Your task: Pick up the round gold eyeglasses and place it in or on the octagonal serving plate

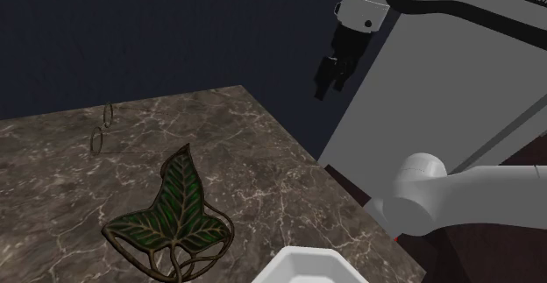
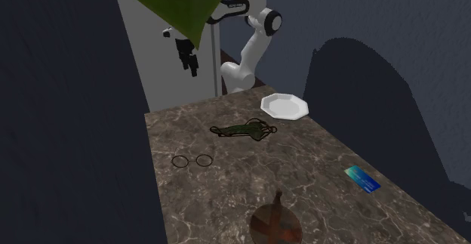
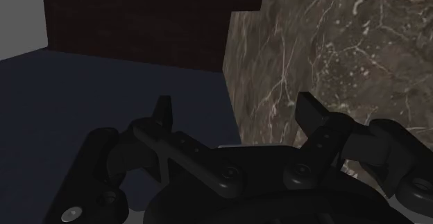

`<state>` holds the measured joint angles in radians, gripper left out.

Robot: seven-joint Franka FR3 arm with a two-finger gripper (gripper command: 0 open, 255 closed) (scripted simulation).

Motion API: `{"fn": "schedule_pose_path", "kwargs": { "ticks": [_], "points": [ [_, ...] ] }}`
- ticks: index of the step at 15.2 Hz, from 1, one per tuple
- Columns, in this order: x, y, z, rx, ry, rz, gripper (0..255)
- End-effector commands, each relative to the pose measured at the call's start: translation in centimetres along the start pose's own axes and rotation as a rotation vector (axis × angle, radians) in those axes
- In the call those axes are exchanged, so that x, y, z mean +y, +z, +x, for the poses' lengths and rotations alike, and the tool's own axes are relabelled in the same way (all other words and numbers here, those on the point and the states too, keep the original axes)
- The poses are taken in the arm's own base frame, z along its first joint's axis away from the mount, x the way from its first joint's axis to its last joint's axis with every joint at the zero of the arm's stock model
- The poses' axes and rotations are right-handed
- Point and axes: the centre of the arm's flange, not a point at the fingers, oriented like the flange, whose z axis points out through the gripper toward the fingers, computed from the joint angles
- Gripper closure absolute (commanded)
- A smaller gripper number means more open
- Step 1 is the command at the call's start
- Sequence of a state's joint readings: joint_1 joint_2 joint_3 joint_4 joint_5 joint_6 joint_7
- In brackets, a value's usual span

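Observation:
The round thin-rimmed eyeglasses [image 1: 101, 130] [image 2: 192, 161] stand with their lenses upright on the dark marble table [image 1: 254, 163], towards the shoulder view's far left. The white octagonal plate [image 1: 309, 267] [image 2: 284, 106] sits on the table's end nearest the arm. My black gripper [image 1: 327, 85] [image 2: 192, 67] [image 3: 236, 113] hangs high in the air beyond the table's edge, well away from both the glasses and the plate. Its fingers [image 3: 163, 112] stand apart with nothing between them. In the wrist view the table's edge [image 3: 236, 84] runs upward through the middle.
A green leaf-shaped dish [image 1: 172, 213] [image 2: 243, 130] lies between the glasses and the plate. A blue card [image 2: 362, 179] and a brown round object [image 2: 275, 223] sit at the table's other end. A grey wall panel [image 2: 162, 69] rises behind the gripper.

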<state>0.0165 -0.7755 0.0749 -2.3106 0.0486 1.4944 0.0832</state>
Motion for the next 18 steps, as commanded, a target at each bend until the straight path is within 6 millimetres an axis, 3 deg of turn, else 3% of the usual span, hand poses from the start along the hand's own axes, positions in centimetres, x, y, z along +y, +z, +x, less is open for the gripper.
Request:
{"fn": "schedule_pose_path", "kwargs": {
  "ticks": [1,18],
  "points": [
    [0.0,0.0,0.0,0.0,0.0,0.0,0],
    [-20.9,1.8,7.7,0.053,0.08,-0.015,0]
  ]
}}
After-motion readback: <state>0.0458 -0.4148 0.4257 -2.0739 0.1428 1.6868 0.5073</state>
